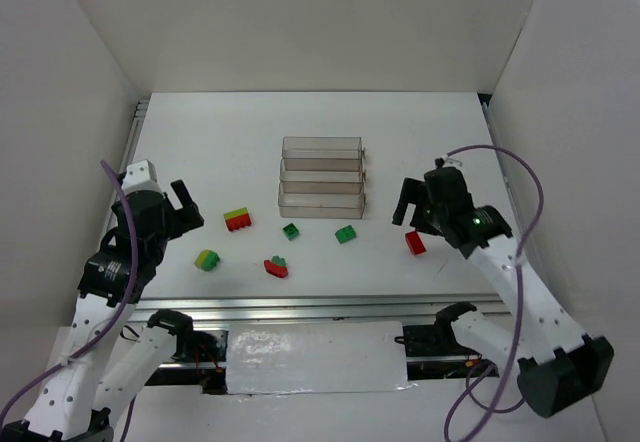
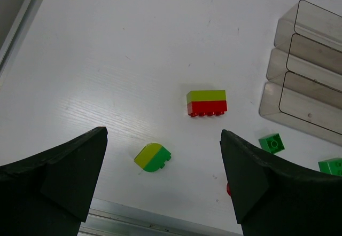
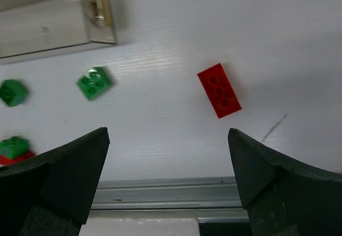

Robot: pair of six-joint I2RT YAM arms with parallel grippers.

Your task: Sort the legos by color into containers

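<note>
Three clear containers (image 1: 320, 202) stand in a stepped row at mid-table, with nothing in them. In front of them lie the legos: a yellow-green-on-red stack (image 1: 237, 220), a rounded yellow-green-and-green piece (image 1: 207, 260), a green-on-red piece (image 1: 276, 267), two small green bricks (image 1: 290, 230) (image 1: 346, 234) and a flat red brick (image 1: 415, 243). My left gripper (image 1: 186, 205) hangs open left of the stack, holding nothing. In the left wrist view the rounded piece (image 2: 152, 157) lies between its fingers' line of sight. My right gripper (image 1: 405, 202) is open well above the red brick (image 3: 219, 90).
A metal rail (image 1: 300, 307) runs along the table's near edge. White walls enclose the left, back and right. Purple cables loop off both arms. The container's end wall (image 3: 48, 30) shows at the right wrist view's top left.
</note>
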